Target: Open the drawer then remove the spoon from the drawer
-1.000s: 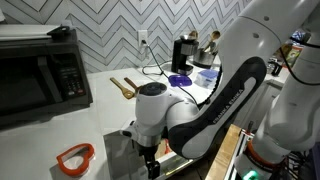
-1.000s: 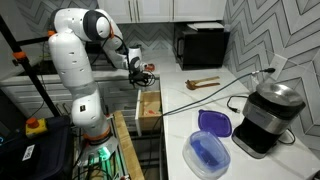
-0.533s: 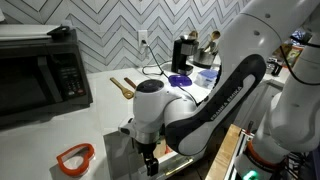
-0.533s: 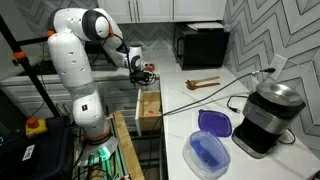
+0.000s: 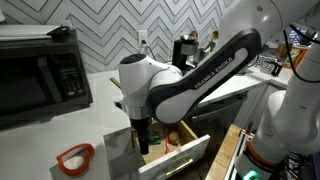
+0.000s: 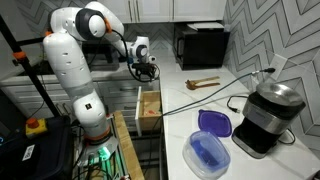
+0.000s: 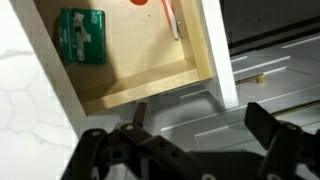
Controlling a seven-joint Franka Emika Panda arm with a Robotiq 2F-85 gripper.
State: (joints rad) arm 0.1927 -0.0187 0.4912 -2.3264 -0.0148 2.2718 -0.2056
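Note:
The drawer [image 5: 178,152] stands pulled open under the white counter, with its light wood inside showing in both exterior views [image 6: 150,106]. In the wrist view its wood floor [image 7: 130,60] holds a small green item [image 7: 80,35]. A thin pale stick [image 7: 172,18] lies along the side wall; it may be the spoon's handle, and no bowl shows. My gripper [image 7: 200,122] hangs open and empty beside the drawer, outside it, and it also shows from the other side [image 6: 146,68].
A black microwave [image 5: 40,65] stands on the counter, with an orange ring-shaped item [image 5: 73,157] near the front edge. Two wooden utensils [image 6: 203,83] lie mid-counter. A blue container and lid [image 6: 210,140] and a black appliance [image 6: 265,115] stand further along.
The arm has swung and lifted. My gripper rose from low at the drawer front to higher up beside the open drawer. The drawer's inside now shows beside it.

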